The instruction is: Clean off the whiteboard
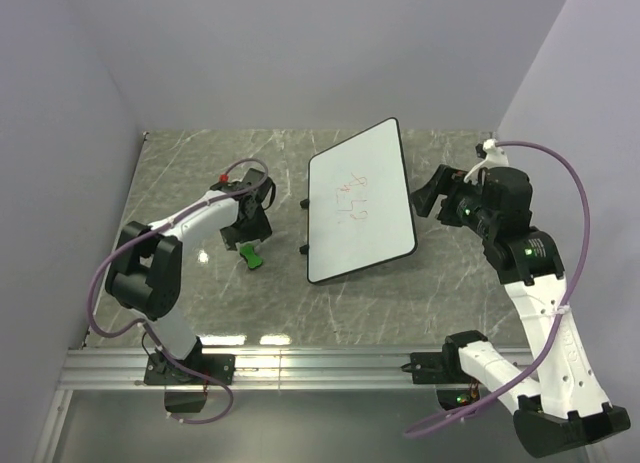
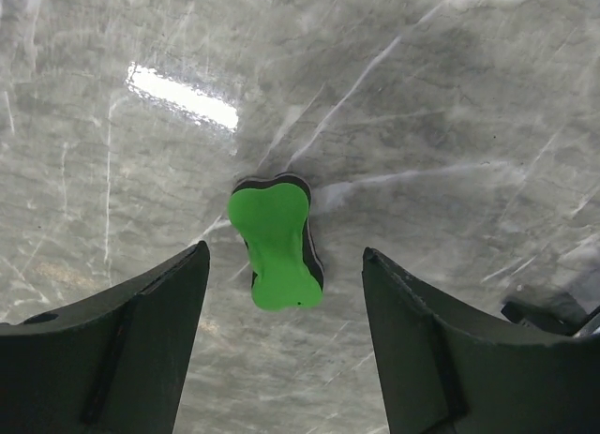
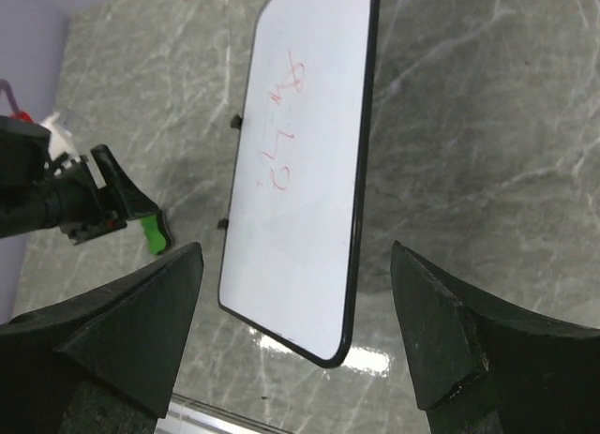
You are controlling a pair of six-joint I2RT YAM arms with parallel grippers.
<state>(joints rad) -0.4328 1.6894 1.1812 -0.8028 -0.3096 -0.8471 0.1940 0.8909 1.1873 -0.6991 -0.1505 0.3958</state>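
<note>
The stiff, light, slick whiteboard (image 1: 358,203) likely needs steadying by its rim; left end effector (image 2: 286,254) straddles the eraser (image 2: 275,242) unclenched, right end effector (image 3: 295,254) released.

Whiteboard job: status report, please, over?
Left gripper open astride green eraser, not gripping. Right gripper open, empty. Whiteboard carries red scribbles. Nothing between eraser and board.
</note>
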